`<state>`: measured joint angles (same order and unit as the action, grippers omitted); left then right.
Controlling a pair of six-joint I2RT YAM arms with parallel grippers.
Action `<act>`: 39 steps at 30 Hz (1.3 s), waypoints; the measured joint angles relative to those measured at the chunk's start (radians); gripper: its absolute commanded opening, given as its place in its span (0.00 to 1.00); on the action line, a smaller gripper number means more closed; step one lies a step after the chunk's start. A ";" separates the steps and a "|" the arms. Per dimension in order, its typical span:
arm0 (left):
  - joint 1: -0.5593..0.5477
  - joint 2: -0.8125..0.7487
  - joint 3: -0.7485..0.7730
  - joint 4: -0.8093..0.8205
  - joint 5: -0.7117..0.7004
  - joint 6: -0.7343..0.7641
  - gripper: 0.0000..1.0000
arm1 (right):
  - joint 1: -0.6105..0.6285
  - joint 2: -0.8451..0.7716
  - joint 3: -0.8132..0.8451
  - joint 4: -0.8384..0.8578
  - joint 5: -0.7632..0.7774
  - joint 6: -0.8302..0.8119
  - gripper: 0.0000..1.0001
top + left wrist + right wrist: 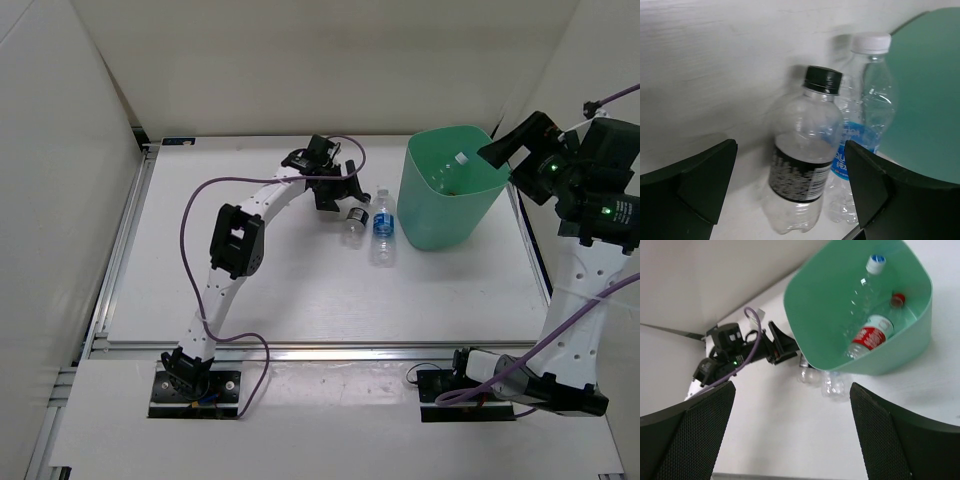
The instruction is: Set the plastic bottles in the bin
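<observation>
The mint-green bin (430, 215) stands at the back right. In the right wrist view the bin (815, 305) holds a red-labelled bottle (869, 336) and an unlabelled clear bottle (863, 287). A black-labelled bottle (355, 221) and a blue-labelled bottle (383, 228) lie side by side on the table left of the bin. My left gripper (336, 196) is open just behind the black-labelled bottle (802, 167), its jaws wide on either side of it without touching; the blue-labelled bottle (862, 125) lies beyond. My right gripper (515, 147) is open and empty, high beside the bin's right rim.
White walls enclose the table at the back and sides. A metal rail (320, 350) runs along the table's near edge. The left arm's purple cable (200, 200) loops over the left half of the table.
</observation>
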<state>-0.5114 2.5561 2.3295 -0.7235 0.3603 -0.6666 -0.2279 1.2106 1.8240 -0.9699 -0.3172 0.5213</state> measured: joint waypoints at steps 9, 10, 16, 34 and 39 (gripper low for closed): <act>-0.013 -0.002 -0.020 0.036 0.062 0.016 1.00 | -0.032 -0.018 -0.069 -0.054 -0.001 -0.020 0.99; -0.013 -0.002 -0.034 0.043 0.072 0.017 1.00 | -0.038 -0.024 -0.069 -0.055 -0.001 -0.024 0.99; -0.016 0.002 -0.084 0.045 0.146 0.003 0.69 | -0.061 -0.053 -0.069 -0.082 0.000 -0.038 0.99; 0.055 -0.039 0.113 0.177 0.256 -0.250 0.52 | -0.074 -0.138 -0.133 -0.143 0.020 -0.079 0.99; 0.088 -0.135 0.207 0.457 0.270 -0.414 0.47 | -0.074 -0.150 -0.153 -0.157 0.028 -0.082 0.99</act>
<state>-0.4232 2.4210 2.5362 -0.2665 0.6300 -1.0805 -0.3016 1.0603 1.6707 -1.1267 -0.2890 0.4393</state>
